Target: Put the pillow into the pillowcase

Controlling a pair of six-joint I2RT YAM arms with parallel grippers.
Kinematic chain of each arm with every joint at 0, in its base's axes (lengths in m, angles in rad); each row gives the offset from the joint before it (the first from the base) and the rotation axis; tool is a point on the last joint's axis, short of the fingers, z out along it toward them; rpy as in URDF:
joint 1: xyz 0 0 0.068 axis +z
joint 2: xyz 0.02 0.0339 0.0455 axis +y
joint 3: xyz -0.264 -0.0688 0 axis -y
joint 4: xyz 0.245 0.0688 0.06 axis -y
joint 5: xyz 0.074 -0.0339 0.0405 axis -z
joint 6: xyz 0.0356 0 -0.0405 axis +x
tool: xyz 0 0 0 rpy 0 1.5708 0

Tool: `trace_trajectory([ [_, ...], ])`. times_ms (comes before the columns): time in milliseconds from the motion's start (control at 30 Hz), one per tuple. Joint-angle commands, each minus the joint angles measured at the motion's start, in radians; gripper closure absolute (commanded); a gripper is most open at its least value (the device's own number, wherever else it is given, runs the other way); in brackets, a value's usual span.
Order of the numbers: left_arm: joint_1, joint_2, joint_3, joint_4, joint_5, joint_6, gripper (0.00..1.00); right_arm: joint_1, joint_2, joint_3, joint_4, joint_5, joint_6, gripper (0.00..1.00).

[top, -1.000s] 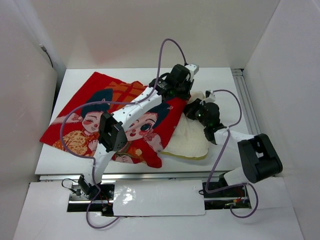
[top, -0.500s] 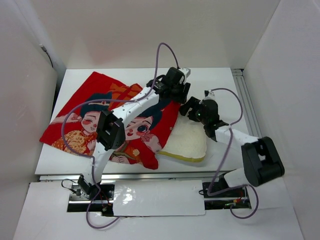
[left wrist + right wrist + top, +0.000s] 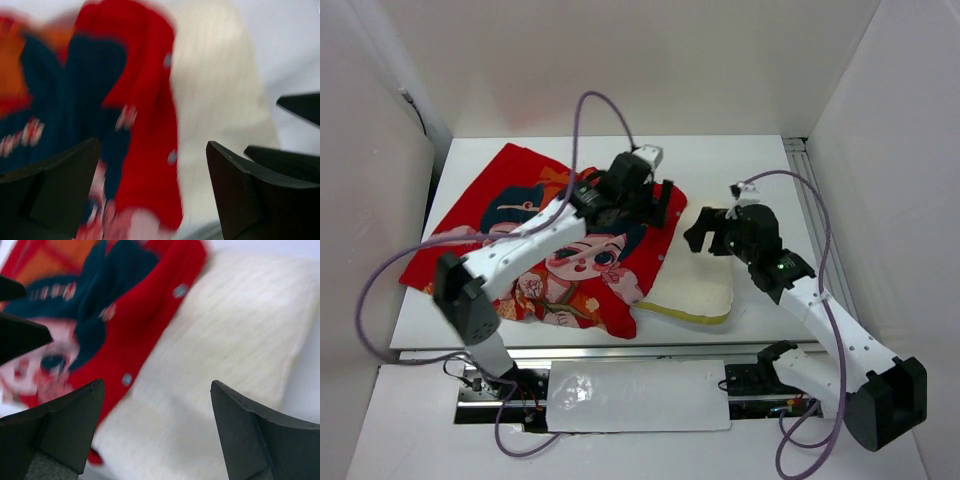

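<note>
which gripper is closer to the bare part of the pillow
Right. The right gripper hangs over the far end of the uncovered pillow, jaws open. The left gripper is off to that part's left, above the red pillowcase near its edge.

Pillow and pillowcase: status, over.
Left gripper open over pillowcase edge. Right gripper open over pillow. Pillow partly outside pillowcase. No obstruction seen.

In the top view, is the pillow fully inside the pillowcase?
No, a large part of the cream pillow shows bare beyond the right edge of the red pillowcase.
</note>
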Motion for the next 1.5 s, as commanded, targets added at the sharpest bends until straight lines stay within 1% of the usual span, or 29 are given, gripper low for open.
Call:
trace_trajectory([
  [0, -0.023, -0.232, -0.287, 0.02, -0.12, -0.142, 0.0, 0.134, -0.028, 0.017, -0.123, -0.168, -0.175, 0.06],
  [33, -0.046, -0.29, -0.37, 0.02, -0.14, -0.175, 0.0, 0.171, -0.028, 0.017, -0.123, -0.136, -0.176, 0.06],
  [67, -0.066, -0.398, -0.521, 0.029, -0.158, -0.256, 0.0, 0.235, -0.007, 0.028, -0.158, -0.073, -0.194, 0.05],
  [100, -0.089, -0.445, -0.585, 0.029, -0.175, -0.289, 0.0, 0.265, 0.01, 0.042, -0.172, -0.042, -0.194, 0.05],
  [133, -0.159, -0.514, -0.671, 0.016, -0.221, -0.358, 0.0, 0.291, 0.048, 0.052, -0.189, -0.019, -0.205, 0.05],
  [167, -0.201, -0.536, -0.696, -0.012, -0.25, -0.402, 0.0, 0.314, 0.07, 0.062, -0.21, -0.019, -0.205, 0.05],
  [200, -0.294, -0.547, -0.71, -0.077, -0.272, -0.444, 0.01, 0.361, 0.086, 0.062, -0.21, -0.019, -0.214, 0.0],
  [233, -0.342, -0.547, -0.721, -0.11, -0.293, -0.488, 0.01, 0.389, 0.1, 0.062, -0.21, -0.019, -0.214, 0.0],
  [267, -0.38, -0.547, -0.736, -0.13, -0.305, -0.584, 0.01, 0.417, 0.126, 0.062, -0.21, 0.0, -0.214, 0.0],
  [300, -0.411, -0.521, -0.747, -0.13, -0.289, -0.616, 0.01, 0.476, 0.139, 0.062, -0.241, 0.06, -0.202, 0.0],
  [367, -0.459, -0.481, -0.773, -0.106, -0.214, -0.691, 0.01, 0.543, 0.166, 0.062, -0.262, 0.153, -0.17, 0.0],
  [400, -0.459, -0.461, -0.803, -0.081, -0.189, -0.7, 0.0, 0.572, 0.176, 0.062, -0.273, 0.24, -0.151, 0.0],
  [433, -0.459, -0.424, -0.817, -0.06, -0.168, -0.71, 0.0, 0.613, 0.176, 0.062, -0.273, 0.253, -0.151, 0.0],
  [533, -0.459, -0.398, -0.84, -0.006, -0.157, -0.737, 0.0, 0.658, 0.186, 0.053, -0.25, 0.3, -0.136, 0.0],
  [633, -0.459, -0.357, -0.84, 0.005, -0.22, -0.759, 0.0, 0.649, 0.186, 0.04, -0.224, 0.323, -0.114, 0.0],
  [700, -0.43, -0.322, -0.84, 0.005, -0.232, -0.768, 0.0, 0.626, 0.197, 0.031, -0.224, 0.323, -0.105, 0.0],
  [767, -0.421, -0.295, -0.851, 0.049, -0.232, -0.768, 0.0, 0.585, 0.197, 0.031, -0.212, 0.285, -0.105, 0.0],
  [800, -0.396, -0.285, -0.851, 0.064, -0.208, -0.768, 0.0, 0.569, 0.197, 0.022, -0.201, 0.274, -0.094, 0.0],
  [867, -0.376, -0.263, -0.882, 0.101, -0.207, -0.78, 0.07, 0.525, 0.197, 0.013, -0.181, 0.235, -0.094, 0.0],
  [900, -0.349, -0.248, -0.891, 0.138, -0.195, -0.789, 0.13, 0.511, 0.197, 0.002, -0.181, 0.216, -0.094, 0.0],
  [933, -0.332, -0.248, -0.891, 0.138, -0.195, -0.789, 0.28, 0.5, 0.188, 0.002, -0.169, 0.184, -0.094, 0.0],
  [967, -0.313, -0.232, -0.891, 0.138, -0.177, -0.789, 0.39, 0.491, 0.188, 0.002, -0.169, 0.166, -0.094, 0.0],
  [1000, -0.284, -0.232, -0.891, 0.12, -0.168, -0.789, 0.58, 0.482, 0.188, 0.012, -0.178, 0.149, -0.106, 0.0],
  [1033, -0.284, -0.232, -0.902, 0.109, -0.167, -0.78, 0.86, 0.482, 0.177, 0.013, -0.178, 0.136, -0.119, 0.0],
  [1067, -0.27, -0.246, -0.912, 0.109, -0.167, -0.78, 1.0, 0.482, 0.177, 0.013, -0.19, 0.117, -0.119, 0.0],
  [1200, -0.247, -0.378, -0.934, 0.058, -0.233, -0.756, 1.0, 0.531, 0.177, 0.031, -0.201, 0.107, -0.171, 0.0],
  [1233, -0.237, -0.448, -0.934, 0.042, -0.249, -0.756, 1.0, 0.544, 0.177, 0.031, -0.201, 0.107, -0.195, 0.0],
  [1333, -0.211, -0.574, -0.948, 0.042, -0.249, -0.704, 1.0, 0.601, 0.186, 0.031, -0.164, 0.107, -0.26, 0.0],
  [1467, -0.201, -0.645, -0.948, 0.067, -0.249, -0.612, 1.0, 0.644, 0.244, 0.031, -0.132, 0.174, -0.274, 0.0],
])
